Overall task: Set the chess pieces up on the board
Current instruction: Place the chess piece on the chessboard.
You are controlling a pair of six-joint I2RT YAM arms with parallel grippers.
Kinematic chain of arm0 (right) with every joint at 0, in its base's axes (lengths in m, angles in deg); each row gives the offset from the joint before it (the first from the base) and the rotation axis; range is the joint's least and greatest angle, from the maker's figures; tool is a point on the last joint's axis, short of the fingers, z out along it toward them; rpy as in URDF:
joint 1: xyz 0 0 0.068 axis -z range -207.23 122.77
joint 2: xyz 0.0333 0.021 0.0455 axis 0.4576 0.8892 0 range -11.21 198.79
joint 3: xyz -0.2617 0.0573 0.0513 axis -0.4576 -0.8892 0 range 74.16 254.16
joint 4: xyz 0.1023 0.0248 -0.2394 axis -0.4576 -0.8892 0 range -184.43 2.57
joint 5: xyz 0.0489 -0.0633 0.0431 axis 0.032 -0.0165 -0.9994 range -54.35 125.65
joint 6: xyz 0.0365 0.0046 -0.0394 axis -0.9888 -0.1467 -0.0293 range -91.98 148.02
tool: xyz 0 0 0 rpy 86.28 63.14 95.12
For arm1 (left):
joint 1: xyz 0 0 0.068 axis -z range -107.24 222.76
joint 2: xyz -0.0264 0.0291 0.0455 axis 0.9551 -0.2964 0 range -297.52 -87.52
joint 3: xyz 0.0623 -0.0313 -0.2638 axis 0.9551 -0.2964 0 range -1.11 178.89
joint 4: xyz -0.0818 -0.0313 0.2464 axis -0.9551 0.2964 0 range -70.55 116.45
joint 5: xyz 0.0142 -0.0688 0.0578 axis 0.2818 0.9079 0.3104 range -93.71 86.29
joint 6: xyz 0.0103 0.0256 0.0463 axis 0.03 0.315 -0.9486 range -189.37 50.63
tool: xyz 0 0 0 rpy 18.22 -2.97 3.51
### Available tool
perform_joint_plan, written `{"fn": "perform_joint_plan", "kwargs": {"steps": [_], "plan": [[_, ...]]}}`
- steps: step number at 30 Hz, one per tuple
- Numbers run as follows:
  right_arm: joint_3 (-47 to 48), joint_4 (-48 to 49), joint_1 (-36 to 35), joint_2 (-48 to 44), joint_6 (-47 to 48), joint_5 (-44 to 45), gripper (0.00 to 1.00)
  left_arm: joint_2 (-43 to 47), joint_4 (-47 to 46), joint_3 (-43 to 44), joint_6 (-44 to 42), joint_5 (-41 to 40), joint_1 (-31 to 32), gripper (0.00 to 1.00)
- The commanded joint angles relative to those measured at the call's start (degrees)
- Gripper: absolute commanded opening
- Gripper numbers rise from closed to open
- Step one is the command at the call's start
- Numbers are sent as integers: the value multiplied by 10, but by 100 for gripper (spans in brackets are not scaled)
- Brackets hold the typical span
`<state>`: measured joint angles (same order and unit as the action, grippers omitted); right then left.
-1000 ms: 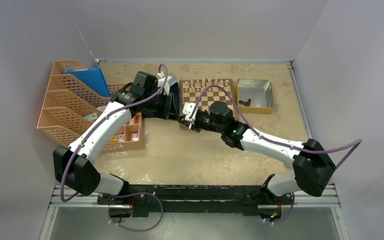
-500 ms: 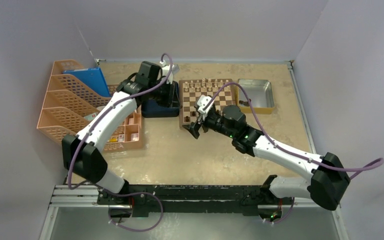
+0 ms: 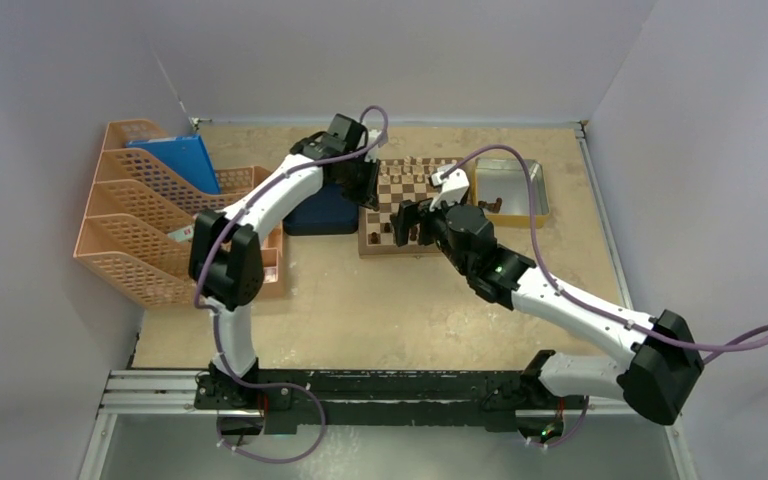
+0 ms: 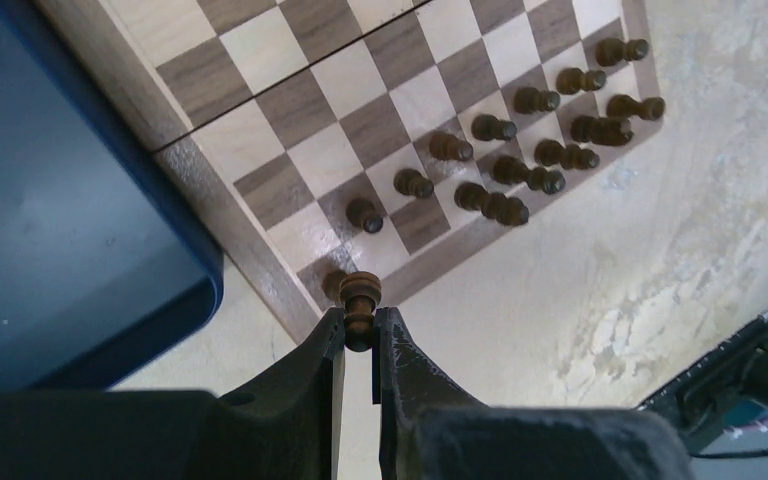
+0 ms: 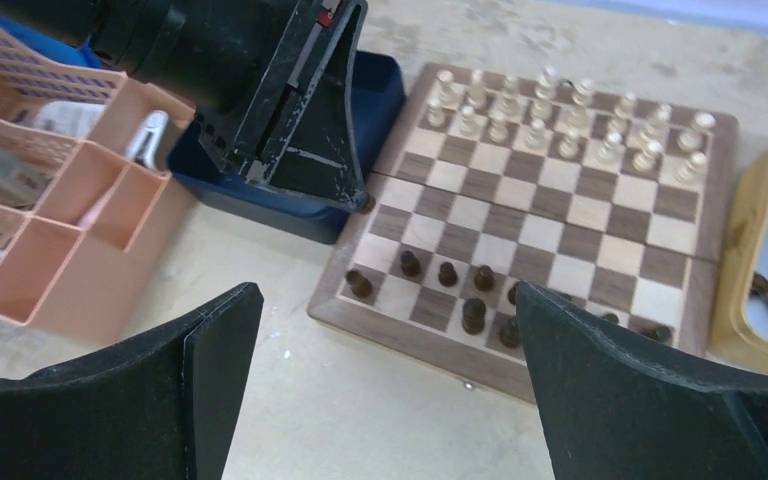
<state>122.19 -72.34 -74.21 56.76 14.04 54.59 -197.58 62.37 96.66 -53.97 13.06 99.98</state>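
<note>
Your left gripper (image 4: 359, 335) clamps a dark chess piece (image 4: 361, 296) by one end above the board (image 4: 290, 105) corner, so it may topple when released; your right gripper (image 5: 385, 320) gapes empty.

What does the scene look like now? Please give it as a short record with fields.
left gripper: jaws shut on a dark chess piece, over a corner of the chessboard
right gripper: jaws wide open, empty, above the board's near side
light pieces: two full rows at the far edge
dark pieces: near rows almost filled
metal tray: holds a few dark chessmen
</note>
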Motion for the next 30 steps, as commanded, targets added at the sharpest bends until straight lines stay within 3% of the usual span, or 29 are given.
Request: {"fn": "perform_joint_plan", "kwargs": {"steps": [1,13,30], "plan": [[25,-30,3,-5,-46,86,99,-51,32,76,-11,-54,18,0],[-7,-10,8,-63,-44,116,99,-124,86,112,-22,-83,24,0],[-8,-15,8,-69,-43,118,99,-146,98,121,-27,-84,31,1]]}}
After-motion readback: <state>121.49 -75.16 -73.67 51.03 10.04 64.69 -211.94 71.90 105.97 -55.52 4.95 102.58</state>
